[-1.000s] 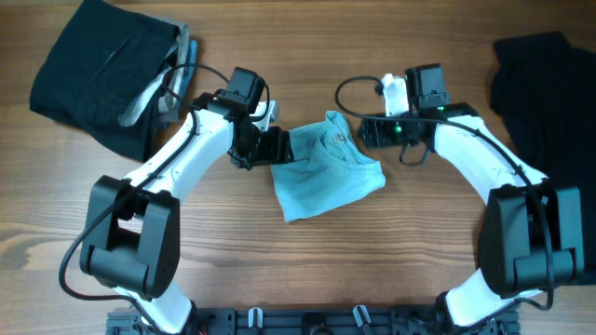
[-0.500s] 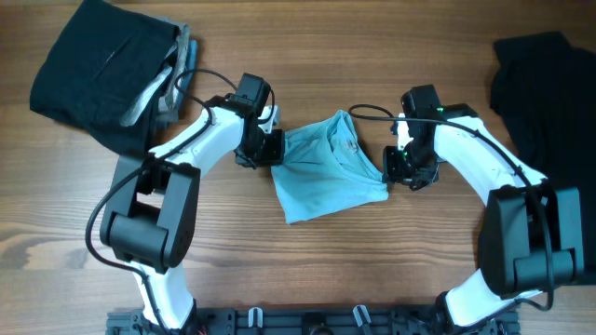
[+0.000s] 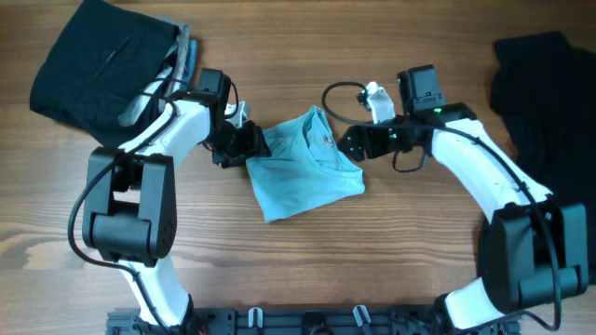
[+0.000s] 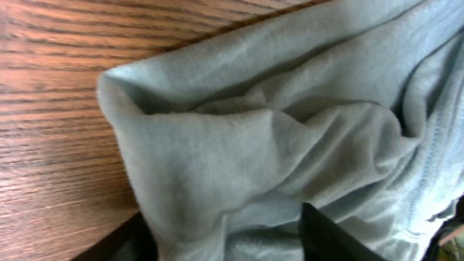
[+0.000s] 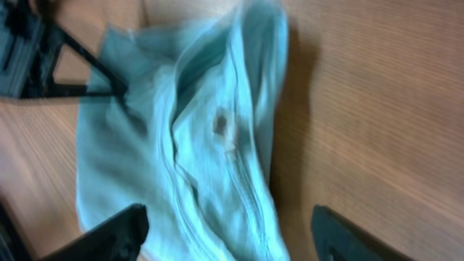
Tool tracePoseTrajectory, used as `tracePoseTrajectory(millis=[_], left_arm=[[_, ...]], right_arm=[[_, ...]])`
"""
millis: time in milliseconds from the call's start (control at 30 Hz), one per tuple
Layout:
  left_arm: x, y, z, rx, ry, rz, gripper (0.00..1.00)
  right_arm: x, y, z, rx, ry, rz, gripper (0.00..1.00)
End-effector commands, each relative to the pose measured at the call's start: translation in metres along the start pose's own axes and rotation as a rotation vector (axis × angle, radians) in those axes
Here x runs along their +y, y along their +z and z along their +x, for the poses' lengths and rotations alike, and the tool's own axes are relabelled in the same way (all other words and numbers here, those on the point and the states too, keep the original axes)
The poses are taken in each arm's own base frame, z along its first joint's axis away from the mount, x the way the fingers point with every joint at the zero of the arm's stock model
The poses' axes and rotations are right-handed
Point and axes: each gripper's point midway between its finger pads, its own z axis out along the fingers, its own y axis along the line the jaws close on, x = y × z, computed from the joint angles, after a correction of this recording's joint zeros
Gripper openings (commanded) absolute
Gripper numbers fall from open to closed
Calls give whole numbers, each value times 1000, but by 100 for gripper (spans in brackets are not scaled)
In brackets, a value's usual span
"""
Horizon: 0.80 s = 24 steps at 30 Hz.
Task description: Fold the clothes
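The pale sky-blue shirt [image 3: 303, 169] lies folded into a small bundle on the wooden table [image 3: 372, 251]. My left gripper [image 3: 244, 146] is at its left edge, and in the left wrist view a bunched fold of the shirt [image 4: 239, 145] sits between its fingers [image 4: 337, 235]; it is partly open around that fold. My right gripper [image 3: 352, 141] is open beside the shirt's upper right edge. In the right wrist view its fingers [image 5: 105, 233] stand wide apart above the shirt [image 5: 188, 145], holding nothing.
A pile of black clothes [image 3: 98, 70] with a grey garment [image 3: 175, 70] lies at the back left, close behind my left arm. Another black garment [image 3: 545, 88] lies at the right edge. Bare wood [image 3: 307, 270] lies in front of the shirt.
The left gripper has moved left and the blue shirt has slid left with it. The right gripper has left the shirt's right edge and now points left, open.
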Motion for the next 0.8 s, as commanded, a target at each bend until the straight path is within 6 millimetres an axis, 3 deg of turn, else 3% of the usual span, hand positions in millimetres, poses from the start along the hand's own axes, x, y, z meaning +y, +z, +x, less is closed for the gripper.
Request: tracePoseTrajectory(millis=[0,100,133,167,300,433,467,533,567,600,667,700,767], left_arm=[[-15,-16,-2,-33,24,52,63],[-24,-30,-5,-75,48,66,64],[-27,-35,-6,-93,57,72,64],[-30,-41,-8,-110,67,78,67],[-34,-46,-10,-133,80,85,74],[-34,-46,-10,-130,79,84,76],[-34,-46,-10,-130,79,84,77],[-33,-46,-9,-129,77,79,79],[-32,-46,-9,-128,75,76,79],[-32,-45,-8,-123,73,76,78],[-33,-46,-2,-99,71,83,51],[-37,-48,4,-80,93,107,42],[-52,-61,16,-62,122,174,36]], right_arm=[[6,15,-8,-17,-46,9,75],[3,37,4,37,-49,25,68],[4,43,7,48,-54,21,57],[5,46,9,56,-56,18,39],[-2,44,16,86,-27,46,4],[-34,32,30,123,167,179,4],[-30,32,30,123,169,150,4],[5,35,23,102,54,-63,4],[15,35,18,81,23,-113,33],[16,37,16,75,8,-113,43],[18,41,12,61,-17,-113,46],[19,45,11,59,-24,-116,45],[19,57,17,79,-24,-124,40]])
